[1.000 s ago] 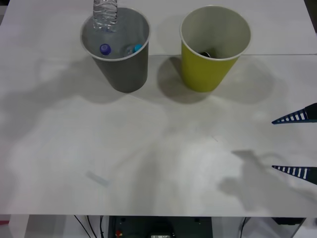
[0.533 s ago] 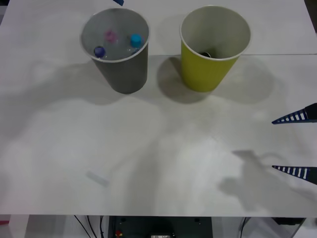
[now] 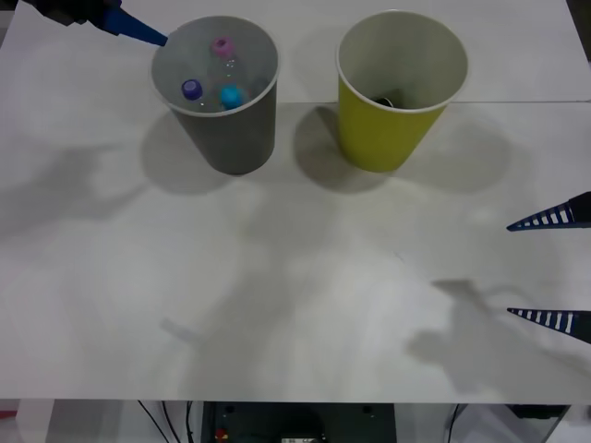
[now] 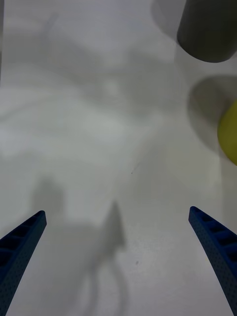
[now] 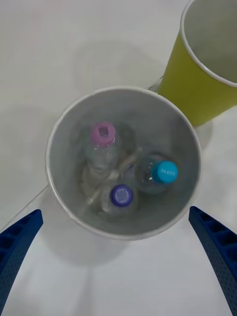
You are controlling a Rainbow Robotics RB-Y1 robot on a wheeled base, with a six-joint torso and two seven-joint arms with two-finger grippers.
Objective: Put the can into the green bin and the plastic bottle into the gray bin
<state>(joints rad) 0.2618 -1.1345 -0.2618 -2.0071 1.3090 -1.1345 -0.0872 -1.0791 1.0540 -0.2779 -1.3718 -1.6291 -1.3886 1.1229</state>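
The plastic bottle (image 5: pixel 102 148) stands pink cap up inside the gray bin (image 3: pixel 242 138), packed in beside a purple-capped bottle (image 5: pixel 118 198) and a cyan-capped bottle (image 5: pixel 159 174). The left gripper (image 5: pixel 118 256) hangs above the bin's rim with its blue fingers (image 5: pixel 17 242) spread wide and nothing between them; in the front view one fingertip shows at the far left corner of the table (image 3: pixel 277 305), just beside the bin's rim. The bottle lies below and to the right of that gripper, its long axis close to upright and leaning a little against the bin wall. The left arm is clearly the nearer one; the right gripper (image 3: pixel 552 269) sits well apart at the right edge of the table, jaws likewise wide and empty.

The green bin (image 3: pixel 388 134) stands just beside the gray one, on the robot's right. Something dark lies at its bottom, too small to name with certainty, though it may be the can. By this showing the bottle's half of the job looks done, and the left arm's coming move is probably a clear lift away from the rim.
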